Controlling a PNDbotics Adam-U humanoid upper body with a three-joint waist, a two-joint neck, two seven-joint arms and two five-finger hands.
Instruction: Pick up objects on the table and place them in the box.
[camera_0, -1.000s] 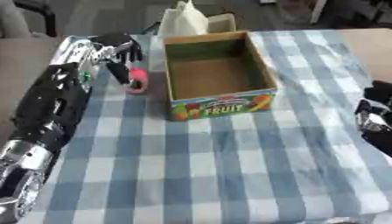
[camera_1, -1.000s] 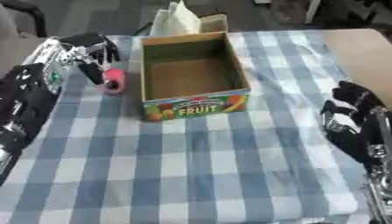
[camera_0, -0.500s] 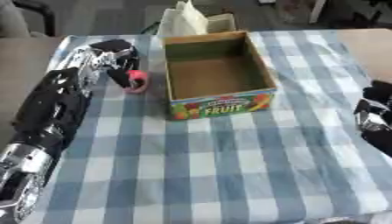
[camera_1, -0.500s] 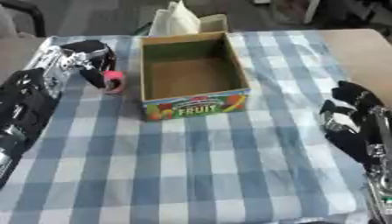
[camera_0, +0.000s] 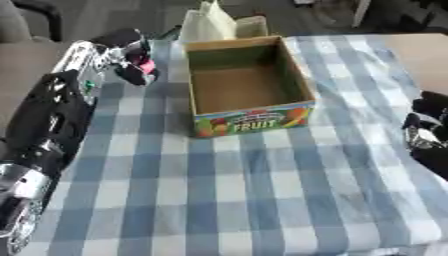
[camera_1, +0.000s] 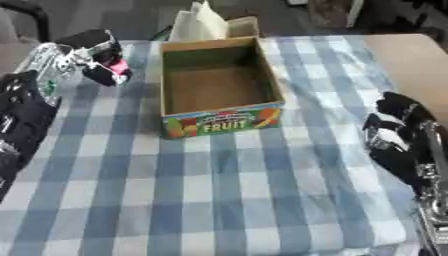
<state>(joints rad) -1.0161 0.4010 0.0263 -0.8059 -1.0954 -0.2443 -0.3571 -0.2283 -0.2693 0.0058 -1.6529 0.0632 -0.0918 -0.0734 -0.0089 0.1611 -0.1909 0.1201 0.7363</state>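
Cardboard box (camera_0: 248, 82), open at the top and printed with "FRUIT" on its near wall, is seen standing toward the far edge of the table (camera_0: 262, 200), which is covered by a blue-and-white checked cloth. Nothing can be made out on its brown floor. Just behind the box, at the far edge, a pale tissue box (camera_0: 214, 25) with white paper rising from it is seen.

The left hand (camera_1: 87, 57) is held beside the box's left wall, near the far left corner of the table, with its fingers curled round a small pink object (camera_1: 116, 65). Only the colour of that object can be made out, and it appears lifted off the cloth, though this cannot be told for certain. The left arm (camera_0: 48, 125) is stretched along the left edge of the table.

The right hand (camera_1: 398, 135) is seen at the right edge of the table, well apart from the box; its dark fingers look relaxed and nothing is held in them.
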